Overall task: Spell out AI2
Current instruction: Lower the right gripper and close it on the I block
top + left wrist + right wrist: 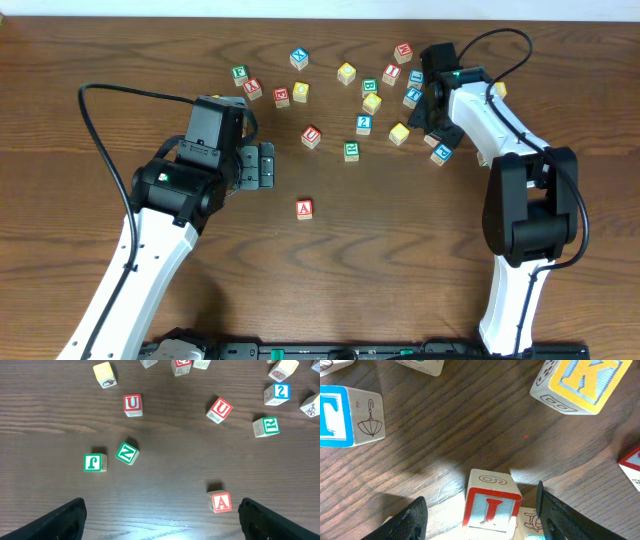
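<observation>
A red A block (pixel 305 208) lies alone on the wooden table, in front of the scattered blocks. In the left wrist view the A block (pixel 220 502) sits just inside the right finger of my open, empty left gripper (pixel 162 520), which also shows in the overhead view (pixel 262 165). A blue 2 block (pixel 363 124) lies among the blocks and shows in the left wrist view (pixel 281 391). My right gripper (pixel 482 515) is open, straddling a red-framed block (pixel 490 505) whose red letter reads as I or J. The right finger is close to this block.
Several letter blocks lie across the far half of the table: red U blocks (pixel 132 404) (pixel 220 410), a green R (pixel 266 426), a green Z (pixel 127 453). A yellow K block (pixel 585 380) and a blue block (pixel 340 415) lie near my right gripper (pixel 428 100).
</observation>
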`<state>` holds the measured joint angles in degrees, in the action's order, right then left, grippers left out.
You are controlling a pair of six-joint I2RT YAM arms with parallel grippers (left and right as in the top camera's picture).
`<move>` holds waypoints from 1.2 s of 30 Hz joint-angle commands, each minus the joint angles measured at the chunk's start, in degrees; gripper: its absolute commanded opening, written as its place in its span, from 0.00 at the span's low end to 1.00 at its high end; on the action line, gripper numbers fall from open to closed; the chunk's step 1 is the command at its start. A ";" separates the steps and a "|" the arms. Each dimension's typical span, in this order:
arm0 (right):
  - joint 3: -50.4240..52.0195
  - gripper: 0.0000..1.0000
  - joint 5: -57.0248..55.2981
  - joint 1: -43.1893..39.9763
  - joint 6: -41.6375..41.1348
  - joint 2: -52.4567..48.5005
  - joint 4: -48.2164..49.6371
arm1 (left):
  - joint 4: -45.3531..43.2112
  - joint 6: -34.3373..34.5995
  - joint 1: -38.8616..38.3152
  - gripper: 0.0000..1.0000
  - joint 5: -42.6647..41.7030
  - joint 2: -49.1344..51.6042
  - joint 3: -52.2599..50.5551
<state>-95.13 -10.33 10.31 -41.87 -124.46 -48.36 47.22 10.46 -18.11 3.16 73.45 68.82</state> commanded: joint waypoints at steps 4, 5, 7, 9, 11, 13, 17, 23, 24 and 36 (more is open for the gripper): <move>-0.63 0.65 -1.57 -0.24 -0.94 -0.85 -0.09 | 0.20 -0.39 0.22 0.95 0.74 0.15 -0.31; -0.63 0.65 -1.57 -0.24 -0.94 -1.03 -0.09 | 0.24 -0.39 0.22 0.95 0.74 0.15 -0.31; -0.63 0.65 -1.55 -0.24 -0.94 -1.29 -0.09 | 0.28 -0.39 0.22 0.95 0.74 0.15 -0.31; -0.63 0.65 -1.53 -0.24 -0.94 -1.51 -0.07 | 0.28 -0.39 0.22 0.96 0.74 0.17 -0.31; -0.63 0.65 -1.51 -0.24 -0.94 -1.55 -0.04 | 0.28 -0.39 0.22 0.95 0.74 0.17 -0.31; -0.63 0.65 -1.51 -0.24 -0.94 -1.55 -0.04 | 0.28 -0.39 0.22 0.95 0.74 0.17 -0.31; -0.63 0.64 -1.55 -0.24 -0.94 -1.55 -0.02 | 0.28 -0.39 0.22 0.96 0.74 0.17 -0.31; -0.63 0.64 -1.55 -0.24 -0.92 -1.55 0.20 | 0.28 -0.39 0.22 0.95 0.74 0.17 -0.31; -0.63 0.64 -1.55 -0.24 -0.92 -1.55 0.17 | 0.28 -0.39 0.22 0.95 0.74 0.17 -0.31; -0.63 0.52 -1.55 -0.24 -0.94 -1.55 0.13 | 0.31 -0.39 0.22 0.96 0.74 0.17 -0.31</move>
<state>-95.13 -10.55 10.31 -42.11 -125.25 -48.29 47.37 10.46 -18.11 3.16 73.45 68.84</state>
